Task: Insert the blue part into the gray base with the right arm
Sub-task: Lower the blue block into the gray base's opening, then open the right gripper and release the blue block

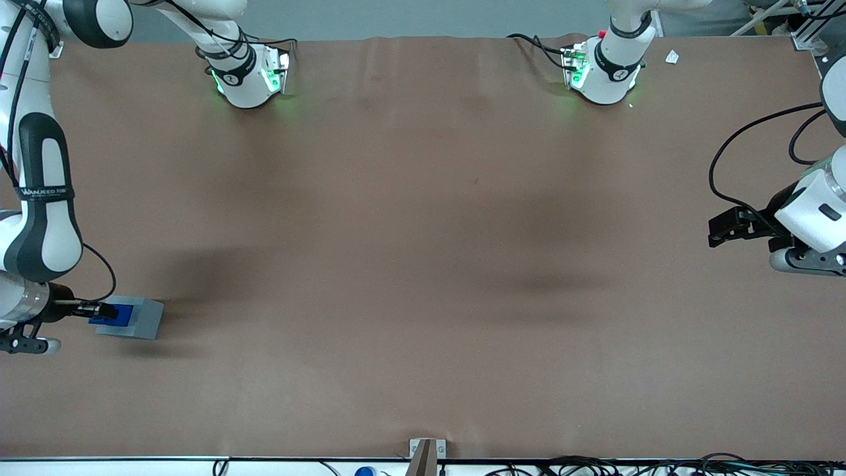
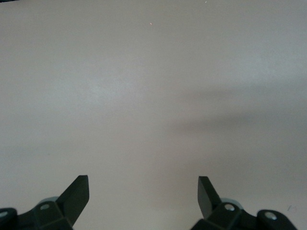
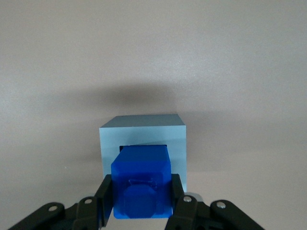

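The right arm (image 1: 39, 218) reaches over the counter (image 1: 423, 264) near its edge at the working arm's end, toward the corner closest to the front camera. Its fingers (image 3: 106, 196) are clamped on both sides of the blue part (image 3: 141, 182) (one pad on each flank). The part sits in the recess of the gray base (image 3: 144, 136), which rests on the counter.

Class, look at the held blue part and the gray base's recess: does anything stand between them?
Nothing visible does. The gripper holds the blue part in the gray base's recess.
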Controlling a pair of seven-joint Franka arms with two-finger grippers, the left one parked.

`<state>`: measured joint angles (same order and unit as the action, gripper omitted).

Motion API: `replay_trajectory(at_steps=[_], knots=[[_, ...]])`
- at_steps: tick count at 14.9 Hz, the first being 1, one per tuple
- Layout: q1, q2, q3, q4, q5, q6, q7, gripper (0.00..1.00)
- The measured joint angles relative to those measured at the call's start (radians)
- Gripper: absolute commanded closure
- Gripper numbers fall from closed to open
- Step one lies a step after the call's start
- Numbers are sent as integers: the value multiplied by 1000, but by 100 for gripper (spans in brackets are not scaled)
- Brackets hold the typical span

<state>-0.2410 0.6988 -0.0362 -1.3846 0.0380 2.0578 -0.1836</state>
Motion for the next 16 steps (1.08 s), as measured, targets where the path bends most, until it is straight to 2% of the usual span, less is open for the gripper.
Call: replay_trajectory(at_steps=[1,3,5,6,12,16], knots=[[0,1,0,0,0,0,0,41],[-1,8,-1,-1,0,2,1,29],[-2,15,-1,-1,0,7,1,13],[-2,16,-1,-1,0,7,1,0],[-3,15,1,2,1,-5,2,0],[15,-38,12,31,1,-148,43,0]])
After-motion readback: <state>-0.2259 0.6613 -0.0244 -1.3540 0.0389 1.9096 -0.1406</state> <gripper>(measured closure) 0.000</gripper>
